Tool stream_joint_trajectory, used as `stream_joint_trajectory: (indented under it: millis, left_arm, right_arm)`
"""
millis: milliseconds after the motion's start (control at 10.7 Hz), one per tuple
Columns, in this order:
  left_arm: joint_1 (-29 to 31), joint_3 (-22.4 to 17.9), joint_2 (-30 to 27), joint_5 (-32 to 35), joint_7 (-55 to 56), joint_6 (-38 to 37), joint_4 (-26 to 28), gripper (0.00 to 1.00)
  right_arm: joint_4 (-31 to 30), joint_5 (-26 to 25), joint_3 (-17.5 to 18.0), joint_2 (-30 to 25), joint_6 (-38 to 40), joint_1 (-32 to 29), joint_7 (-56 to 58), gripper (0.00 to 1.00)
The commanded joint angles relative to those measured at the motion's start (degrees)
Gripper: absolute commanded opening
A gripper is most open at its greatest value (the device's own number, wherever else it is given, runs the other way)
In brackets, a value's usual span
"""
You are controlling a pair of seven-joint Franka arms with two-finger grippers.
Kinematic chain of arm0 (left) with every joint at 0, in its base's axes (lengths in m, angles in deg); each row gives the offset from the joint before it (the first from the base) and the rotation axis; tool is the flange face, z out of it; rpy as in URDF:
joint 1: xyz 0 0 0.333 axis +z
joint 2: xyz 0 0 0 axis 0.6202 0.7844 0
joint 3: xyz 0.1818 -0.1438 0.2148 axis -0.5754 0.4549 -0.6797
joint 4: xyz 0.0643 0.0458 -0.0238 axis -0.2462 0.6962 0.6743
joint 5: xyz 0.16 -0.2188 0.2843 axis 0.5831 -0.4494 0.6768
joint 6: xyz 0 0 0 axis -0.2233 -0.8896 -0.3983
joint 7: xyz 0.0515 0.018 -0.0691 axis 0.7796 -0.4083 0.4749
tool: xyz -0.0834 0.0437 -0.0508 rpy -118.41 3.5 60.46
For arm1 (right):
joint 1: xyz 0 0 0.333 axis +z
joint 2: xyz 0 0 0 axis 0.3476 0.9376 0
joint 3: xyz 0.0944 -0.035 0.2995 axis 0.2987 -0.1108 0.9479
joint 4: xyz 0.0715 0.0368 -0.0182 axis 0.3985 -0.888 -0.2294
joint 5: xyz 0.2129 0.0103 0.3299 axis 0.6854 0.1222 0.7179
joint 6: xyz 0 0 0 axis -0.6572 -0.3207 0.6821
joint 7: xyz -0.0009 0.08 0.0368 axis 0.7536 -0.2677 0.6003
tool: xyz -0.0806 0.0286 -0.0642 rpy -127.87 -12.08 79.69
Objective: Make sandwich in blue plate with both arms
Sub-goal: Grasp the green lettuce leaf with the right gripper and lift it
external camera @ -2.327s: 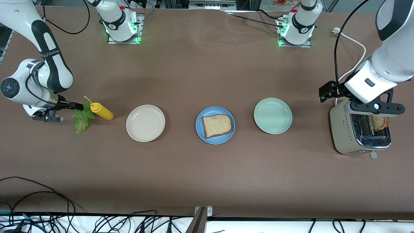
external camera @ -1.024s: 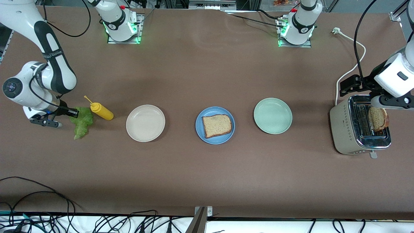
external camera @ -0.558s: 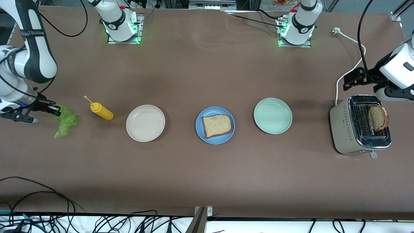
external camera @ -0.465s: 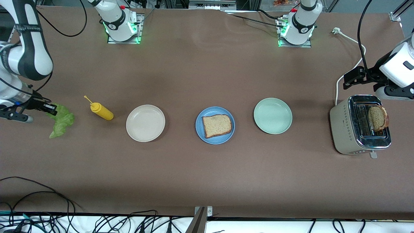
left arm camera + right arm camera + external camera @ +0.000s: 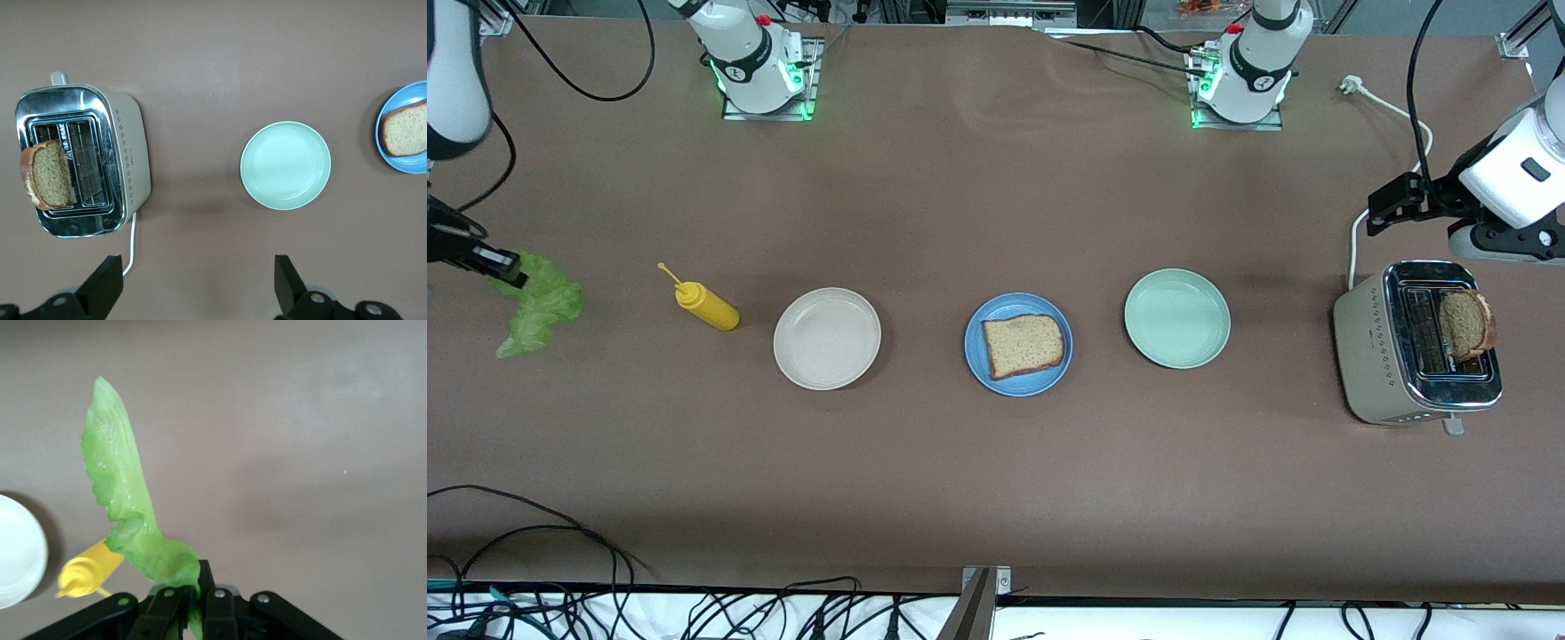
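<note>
Holding the lettuce leaf pinched between shut fingers, the right gripper hangs over the right arm's end of the worktop, the leaf dangling from the fingertips above bare surface, with the mustard bottle below and to one side. 1 bread slice already lies in the blue plate. The second slice stands in the toaster, untaken; the left gripper hovers high to one side of it, fingers spread wide and empty. Left to do, I judge: leaf onto the plated slice, then the second slice on top. Most of the right gripper is cut off at the front view's edge.
</note>
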Motion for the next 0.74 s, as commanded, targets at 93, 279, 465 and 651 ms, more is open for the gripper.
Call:
stream_joint_trajectory:
  millis: [93,279,465,651]
  left_arm:
    - [0.54,-0.90,-2.50,-1.67,-3.13,1.47,2.86,1.00]
    - [0.54,-0.90,-2.41,-1.31,-2.95,1.03,2.60,1.00]
    - [0.54,-0.99,-2.41,-1.31,-3.04,0.94,2.60,1.00]
    - [0.54,-0.99,-2.41,-1.23,-3.04,0.94,2.60,1.00]
  right_arm:
    - [3.61,-0.22,9.17,-3.29,6.13,-0.44,-18.98,0.00]
    - [5.35,0.83,13.75,-3.30,7.79,-0.43,-29.00,0.00]
    - [7.20,3.37,18.40,-3.21,8.07,-0.43,-39.29,0.00]
    - [11.23,3.56,21.93,-1.46,8.60,0.35,-49.14,0.00]
